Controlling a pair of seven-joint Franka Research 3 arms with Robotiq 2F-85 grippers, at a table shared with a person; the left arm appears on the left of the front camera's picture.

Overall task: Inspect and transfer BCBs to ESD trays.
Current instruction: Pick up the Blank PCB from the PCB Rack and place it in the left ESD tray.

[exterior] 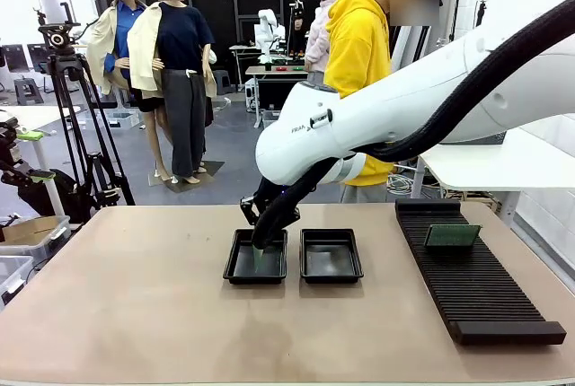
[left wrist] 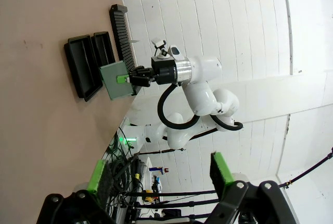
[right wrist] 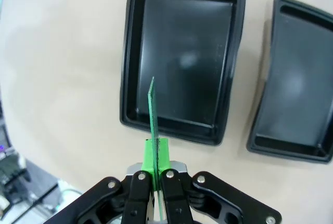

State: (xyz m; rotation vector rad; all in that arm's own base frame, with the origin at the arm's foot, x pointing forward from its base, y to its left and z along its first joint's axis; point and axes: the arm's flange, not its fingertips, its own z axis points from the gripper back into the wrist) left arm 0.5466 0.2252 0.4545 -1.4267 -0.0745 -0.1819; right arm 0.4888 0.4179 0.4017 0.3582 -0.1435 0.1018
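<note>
Pinches thin green BCB (right wrist: 152, 109) by one edge in clamped right gripper (right wrist: 155, 153), edge-on over left ESD tray (right wrist: 187, 52), with left gripper (left wrist: 158, 174) wide open and empty; seems light, stiff, fragile, so best held by bare edges, never flexed.

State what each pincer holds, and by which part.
Right pincer: shut on a green BCB, pinched at one edge. Left pincer: open, holding nothing.

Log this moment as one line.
right claw: shut on thin green circuit board, edge-down over left black plastic tray | left claw: open, empty
</note>
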